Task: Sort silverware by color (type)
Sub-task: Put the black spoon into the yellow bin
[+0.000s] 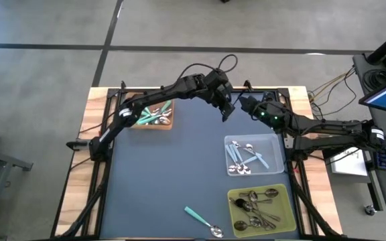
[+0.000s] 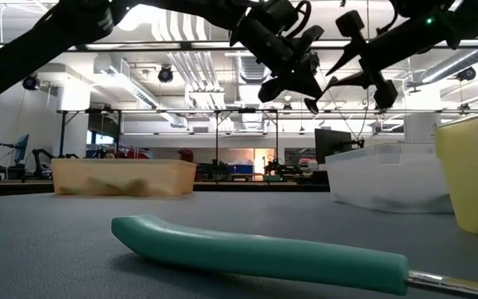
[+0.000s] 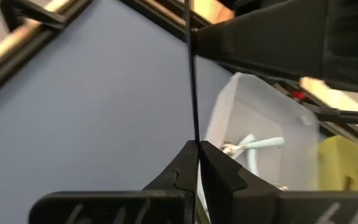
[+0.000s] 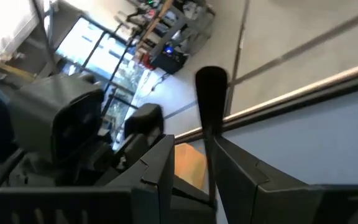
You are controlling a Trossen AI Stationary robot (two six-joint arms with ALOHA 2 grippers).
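Note:
High over the table's far middle, my left gripper (image 1: 226,112) and my right gripper (image 1: 242,102) meet tip to tip. The left gripper is shut on a dark spoon (image 4: 211,93). In the left wrist view a thin dark strip (image 3: 192,93), apparently that spoon seen edge-on, rises from my shut left gripper (image 3: 198,146) toward the right one. A teal-handled spoon (image 1: 203,221) lies flat near the table's front edge. It also fills the foreground of the low view (image 2: 256,249). My left gripper pinches the near end of the thin dark strip (image 3: 196,137) between its fingertips, slanting down from the table's left. Which part of the spoon this is, the fingers hide. The strip is clear of the table. My right gripper is part open at the dark handle (image 4: 210,134), coming about level from the table's right. The handle's rounded free end (image 4: 211,78) sticks out past the fingertips. The spoon is lifted well clear of the table.
A tan tray (image 1: 166,124) at the far left holds teal spoons. A clear bin (image 1: 273,140) at the right holds light-blue ones. A yellow-green bin (image 1: 236,201) at the front right holds dark metal ones. The dark mat between them is bare but for the teal-handled spoon.

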